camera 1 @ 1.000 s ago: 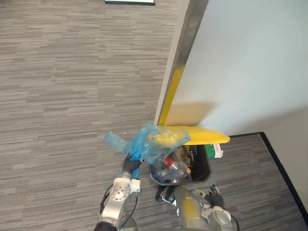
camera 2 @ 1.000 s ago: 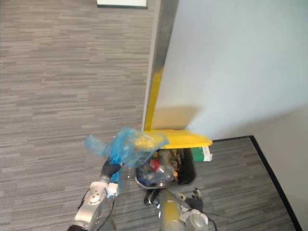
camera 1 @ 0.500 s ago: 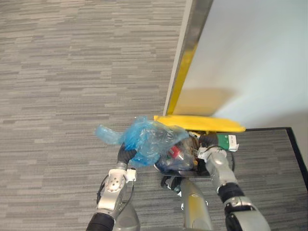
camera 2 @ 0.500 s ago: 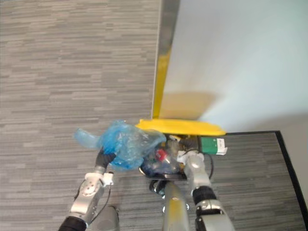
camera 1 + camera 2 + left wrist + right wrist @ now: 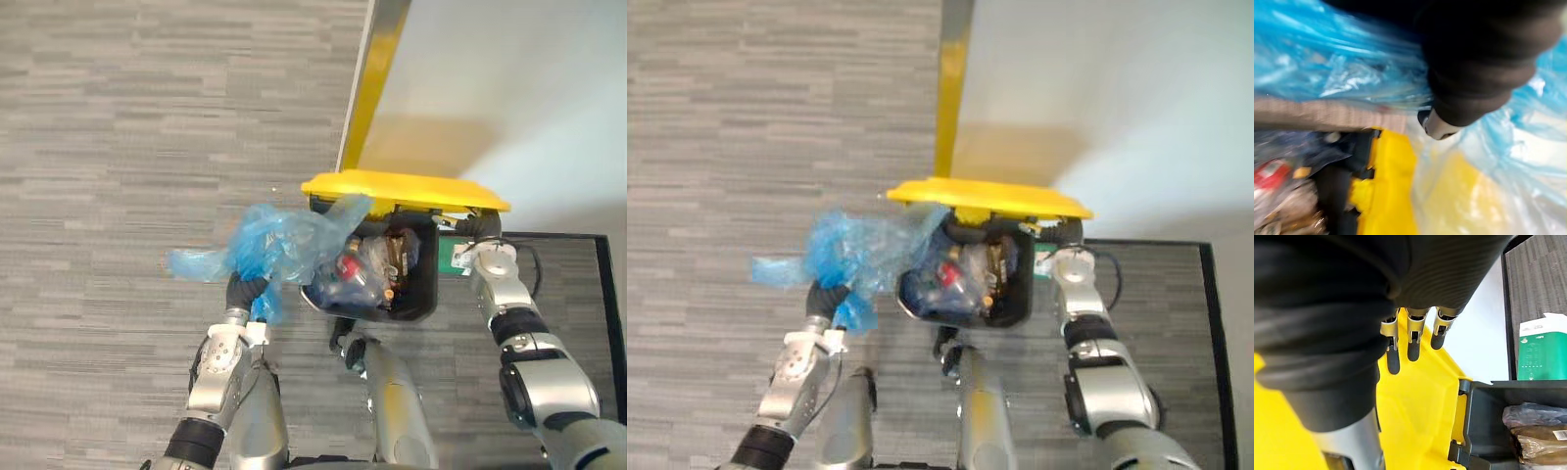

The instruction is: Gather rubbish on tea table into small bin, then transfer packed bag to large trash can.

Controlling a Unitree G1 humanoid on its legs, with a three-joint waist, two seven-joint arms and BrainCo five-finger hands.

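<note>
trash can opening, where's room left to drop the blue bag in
Crowded: rubbish covers all but the right side of the opening of the trash can, under the yellow lid the right hand props up. Bare: grey carpet left of the can, beyond the blue bag at the left hand.

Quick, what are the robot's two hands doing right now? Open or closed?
Left hand: at the blue bag, closed.
Right hand: open, straight fingers against the yellow lid.

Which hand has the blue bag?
The left hand: the blue bag is bunched over it. The right hand is at the yellow lid, fingers straight.
</note>
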